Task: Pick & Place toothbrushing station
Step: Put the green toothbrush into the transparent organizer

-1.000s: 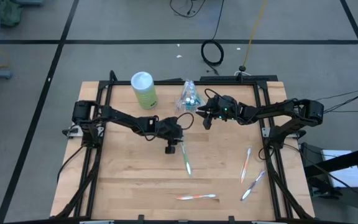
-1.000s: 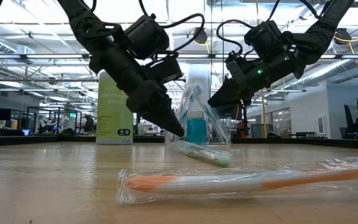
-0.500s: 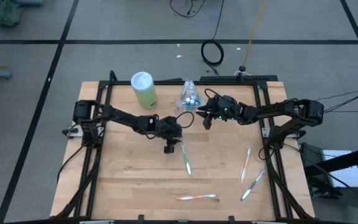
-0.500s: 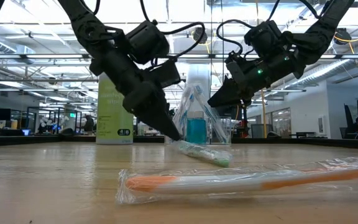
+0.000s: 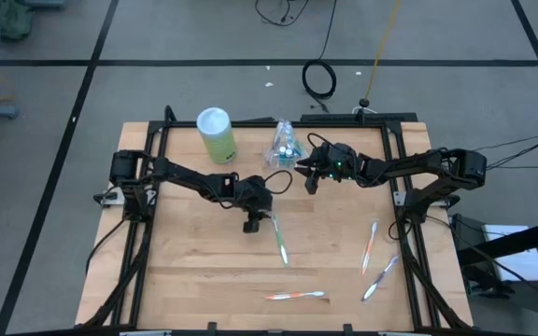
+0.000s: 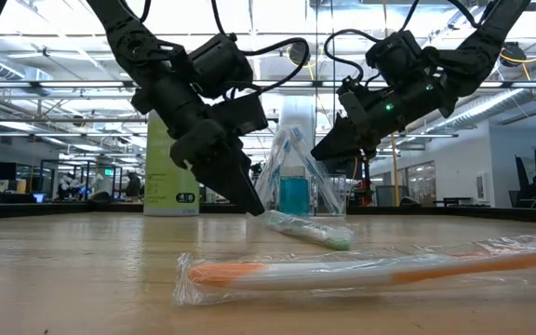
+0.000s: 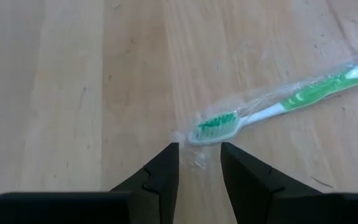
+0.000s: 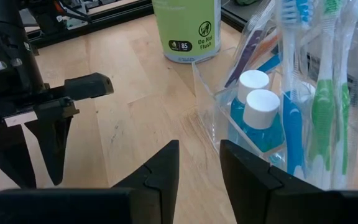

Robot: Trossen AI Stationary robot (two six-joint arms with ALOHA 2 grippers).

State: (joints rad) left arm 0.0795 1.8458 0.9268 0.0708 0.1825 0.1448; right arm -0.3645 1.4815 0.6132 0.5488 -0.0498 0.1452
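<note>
Worktop [image 5: 194, 271] seen from above shows the left pincer [image 5: 250, 226] shifted slightly left off the green toothbrush [image 5: 277, 238], while its wrist view shows spread fingers [image 7: 164, 174] just short of the wrapped bristles, the right pincer [image 8: 197, 163] parted, unmoved beside the clear holder [image 8: 278, 112].

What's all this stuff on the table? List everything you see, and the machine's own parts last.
Green toothbrush: one, green and white, in a clear wrapper, flat at mid-table by the left arm.
Orange toothbrushes: two, wrapped, one near the front edge, one toward the right.
Blue toothbrush: one, wrapped, front right.
Clear holder: one, at the back, holding upright toothbrushes and blue tubes with white caps.
Wipes canister: one, pale green, back left.
Table: one, light wood.
Left gripper: jaws apart, low over the green toothbrush's head, holding nothing.
Right gripper: jaws apart, raised beside the clear holder, holding nothing.
</note>
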